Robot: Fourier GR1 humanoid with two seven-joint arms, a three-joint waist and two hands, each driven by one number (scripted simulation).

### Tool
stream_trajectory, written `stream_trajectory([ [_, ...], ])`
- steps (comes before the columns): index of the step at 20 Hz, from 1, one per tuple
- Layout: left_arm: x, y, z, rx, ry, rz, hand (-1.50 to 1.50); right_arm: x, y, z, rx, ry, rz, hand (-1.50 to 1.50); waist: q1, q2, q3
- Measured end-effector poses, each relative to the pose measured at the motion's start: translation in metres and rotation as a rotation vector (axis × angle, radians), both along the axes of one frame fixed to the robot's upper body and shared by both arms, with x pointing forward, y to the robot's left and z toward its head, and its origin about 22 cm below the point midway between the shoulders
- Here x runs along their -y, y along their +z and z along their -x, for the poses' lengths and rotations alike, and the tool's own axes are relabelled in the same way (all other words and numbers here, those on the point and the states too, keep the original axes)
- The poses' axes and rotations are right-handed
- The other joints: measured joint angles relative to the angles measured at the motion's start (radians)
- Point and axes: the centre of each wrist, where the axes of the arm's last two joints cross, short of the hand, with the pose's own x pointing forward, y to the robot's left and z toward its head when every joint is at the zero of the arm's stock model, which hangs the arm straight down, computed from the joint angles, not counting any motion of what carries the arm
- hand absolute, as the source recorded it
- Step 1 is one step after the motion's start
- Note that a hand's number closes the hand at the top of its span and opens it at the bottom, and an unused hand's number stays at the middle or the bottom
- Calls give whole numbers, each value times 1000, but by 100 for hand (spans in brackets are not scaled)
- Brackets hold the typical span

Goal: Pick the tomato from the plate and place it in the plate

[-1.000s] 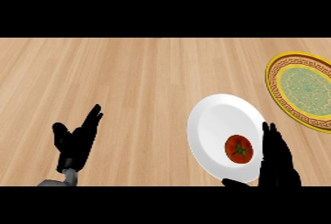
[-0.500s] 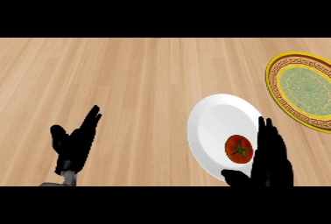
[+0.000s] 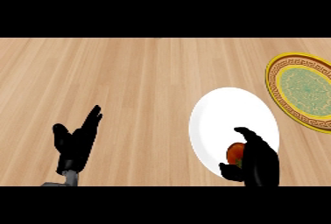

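A light wooden worktop (image 3: 129, 78) fills the whole view, its plank grain running slantwise, evenly lit with no strong shadows.

Surfaces: wood-grain table, smooth plates, matt hands.
Table (image 3: 142, 78): pale wood planks, low sheen. White plate (image 3: 226, 109): smooth, plain, even finish. Patterned plate (image 3: 304, 94) at the right edge: gold rim, green centre, smooth. Tomato (image 3: 234, 153): red, slightly glossy. Right hand (image 3: 258, 164), left hand (image 3: 76, 142): matt black.

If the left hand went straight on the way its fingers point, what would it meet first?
Nothing, probably: the left hand points up and slightly right over bare counter, well left of the white plate. Its height above the counter is unclear.
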Motion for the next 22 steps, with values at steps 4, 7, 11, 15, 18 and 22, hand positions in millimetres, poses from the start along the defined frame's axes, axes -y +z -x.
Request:
stream_trajectory([
  [4,-2,-4,1,11,-7,6,0,-3,-1,-3,6,17,38,150,-1,-4,-2],
  [7,-2,-2,0,1,-6,9,0,3,0,-1,10,25,69,150,-2,-2,0],
  [11,-2,0,0,-1,-4,8,0,-3,1,-3,36,65,106,150,-1,0,1],
  [15,-2,0,1,3,-9,6,0,-29,6,-7,-1,225,72,150,4,3,1],
  [18,-2,2,-1,-3,-10,2,0,-49,16,-10,76,318,15,150,5,4,2],
  [22,-7,2,2,-2,0,3,0,-55,39,-11,273,342,-11,150,1,3,3],
])
